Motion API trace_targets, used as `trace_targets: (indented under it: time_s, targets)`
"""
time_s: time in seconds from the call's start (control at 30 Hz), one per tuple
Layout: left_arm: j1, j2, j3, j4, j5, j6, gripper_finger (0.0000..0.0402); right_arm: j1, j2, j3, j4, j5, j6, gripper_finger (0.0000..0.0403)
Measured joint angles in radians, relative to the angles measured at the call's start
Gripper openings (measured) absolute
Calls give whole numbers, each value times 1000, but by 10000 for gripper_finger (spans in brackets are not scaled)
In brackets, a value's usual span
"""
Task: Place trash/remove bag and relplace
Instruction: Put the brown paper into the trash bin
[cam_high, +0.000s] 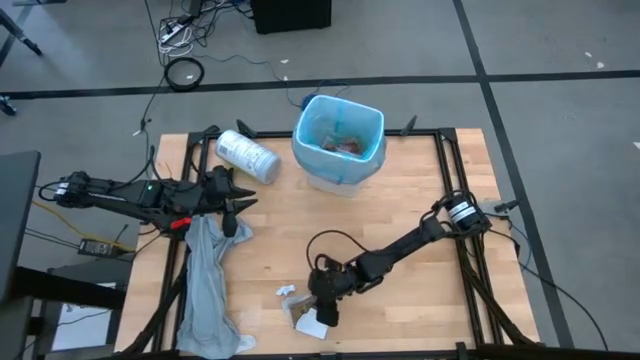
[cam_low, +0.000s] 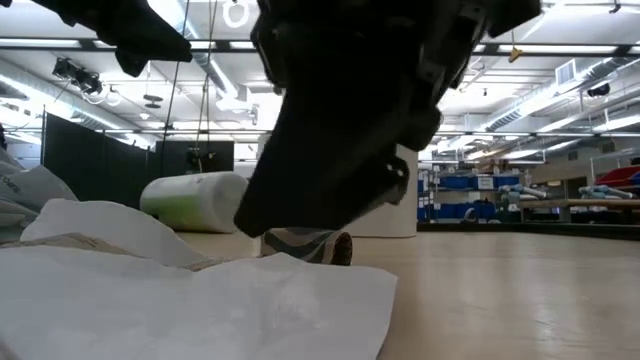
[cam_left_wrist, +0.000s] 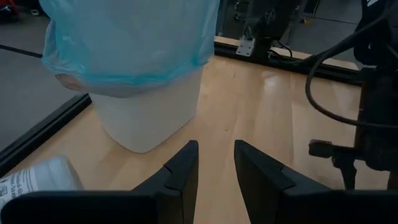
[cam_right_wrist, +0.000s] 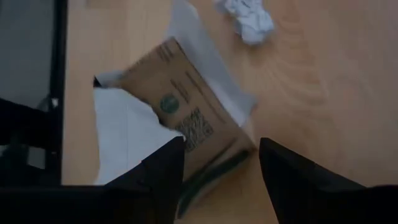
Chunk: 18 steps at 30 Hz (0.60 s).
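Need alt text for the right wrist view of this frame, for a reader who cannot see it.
The right pincer hangs open just above a brown paper wrapper with a green logo and a printed code, lying partly on white paper. A crumpled white scrap lies beyond it on the wooden table.

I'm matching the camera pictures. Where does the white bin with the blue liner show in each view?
High view: bin, top centre of the table.
Low view: only a white wall behind the dark arm, possibly the bin.
Left wrist view: bin, upper left.
Right wrist view: absent.
Shared landmark: printed roll.
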Motion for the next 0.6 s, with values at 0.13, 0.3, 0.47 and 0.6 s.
trace_targets:
  time_s: [0.13, 0.3, 0.47, 0.6]
  targets:
    - [0, 0, 0, 1, 0, 0, 113, 18, -1, 0, -43, 19, 15, 193]
    - [0, 0, 0, 3, -1, 6, 113, 32, -3, 0, -120, 27, 52, 110]
    - [0, 0, 0, 5, -23, 40, 113, 23, -4, 0, -140, 53, 53, 13]
    - [0, 0, 0, 7, -49, 58, 113, -21, -15, 0, -189, 113, 87, 2]
